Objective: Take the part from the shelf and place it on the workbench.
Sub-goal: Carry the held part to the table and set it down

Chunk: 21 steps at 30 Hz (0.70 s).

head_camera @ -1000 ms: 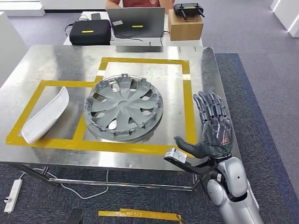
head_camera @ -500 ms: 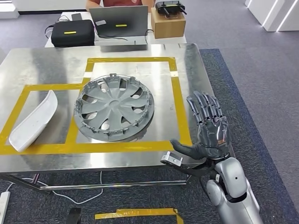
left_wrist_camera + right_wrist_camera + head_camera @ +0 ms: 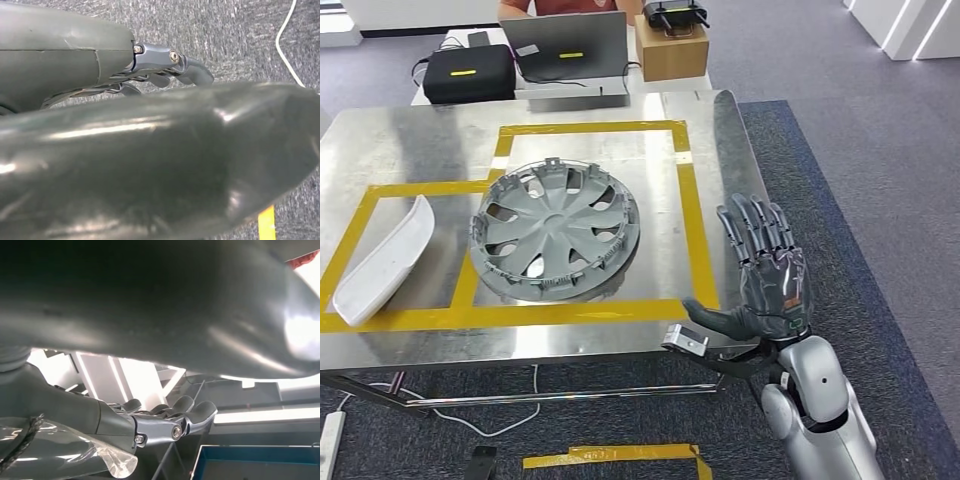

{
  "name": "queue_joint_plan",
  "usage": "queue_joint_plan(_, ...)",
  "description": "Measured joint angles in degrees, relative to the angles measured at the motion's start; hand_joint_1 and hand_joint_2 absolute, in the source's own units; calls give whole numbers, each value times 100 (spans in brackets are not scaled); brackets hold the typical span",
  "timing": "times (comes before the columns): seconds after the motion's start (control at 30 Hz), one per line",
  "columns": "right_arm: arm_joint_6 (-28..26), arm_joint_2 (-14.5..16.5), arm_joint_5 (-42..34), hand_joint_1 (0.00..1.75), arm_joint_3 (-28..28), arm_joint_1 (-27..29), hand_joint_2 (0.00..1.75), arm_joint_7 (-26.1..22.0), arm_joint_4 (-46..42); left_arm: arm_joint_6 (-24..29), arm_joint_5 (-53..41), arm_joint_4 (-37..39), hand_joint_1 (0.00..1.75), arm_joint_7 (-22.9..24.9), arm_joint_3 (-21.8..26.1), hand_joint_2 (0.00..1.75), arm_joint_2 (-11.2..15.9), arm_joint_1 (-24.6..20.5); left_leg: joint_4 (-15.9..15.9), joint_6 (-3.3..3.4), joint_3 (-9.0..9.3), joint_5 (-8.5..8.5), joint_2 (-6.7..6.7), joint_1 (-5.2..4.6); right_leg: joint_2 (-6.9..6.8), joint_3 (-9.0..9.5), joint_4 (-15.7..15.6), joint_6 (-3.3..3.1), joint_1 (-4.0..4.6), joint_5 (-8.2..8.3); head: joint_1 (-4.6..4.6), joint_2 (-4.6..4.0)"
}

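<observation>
A grey wheel cover (image 3: 554, 230) lies flat on the steel workbench (image 3: 418, 150), inside a yellow tape outline. A white curved part (image 3: 380, 262) rests in the tape box at the bench's left. My right hand (image 3: 765, 275) hovers beside the bench's right front corner, fingers spread and thumb pointing toward the bench, holding nothing. The right wrist view shows its fingers (image 3: 170, 422) extended in free air. In the left wrist view my left hand (image 3: 166, 65) hangs over grey carpet with its fingers stretched out and nothing in them.
Behind the bench a second table carries a laptop (image 3: 565, 45), a black case (image 3: 467, 72) and a cardboard box (image 3: 671, 45); a person (image 3: 561, 8) sits there. On the carpet lie a power strip (image 3: 327, 435), a white cable and a yellow tape strip (image 3: 614, 455).
The whole picture has slid left, so the camera has turned right. My right hand stays spread beside the bench corner, and the parts on the bench have not moved.
</observation>
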Motion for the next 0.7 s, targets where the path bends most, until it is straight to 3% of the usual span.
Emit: queue_joint_plan(0.7, 92, 0, 74, 0, 101, -82, 0, 0, 0, 40, -50, -2, 0, 199, 1, 0, 6, 0, 12, -10, -10, 3, 0, -24, -3, 0, -1, 0, -20, 14, 1, 0)
